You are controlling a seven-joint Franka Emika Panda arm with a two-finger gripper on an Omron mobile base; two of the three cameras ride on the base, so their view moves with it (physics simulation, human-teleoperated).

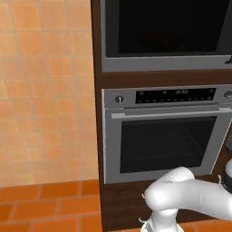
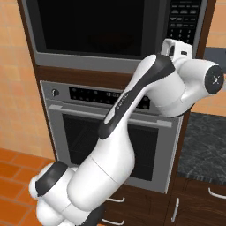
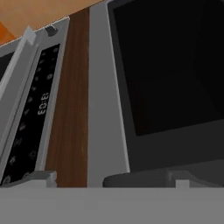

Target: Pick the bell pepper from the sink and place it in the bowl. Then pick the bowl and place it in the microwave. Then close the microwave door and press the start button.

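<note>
Black display strip of the steel wall oven: "13:03" in pale digits, seen sideways.
Black microwave keypad strip: key labels too small to read.

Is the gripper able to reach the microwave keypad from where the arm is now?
Probably yes. The arm's hand is raised right beside the microwave keypad, with nothing between them, and the microwave door looks shut.

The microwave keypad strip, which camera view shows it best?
The right base view: the keypad strip stands beside the microwave door, button rows visible. The left base view and hand view show the door's black glass, no keypad.
</note>
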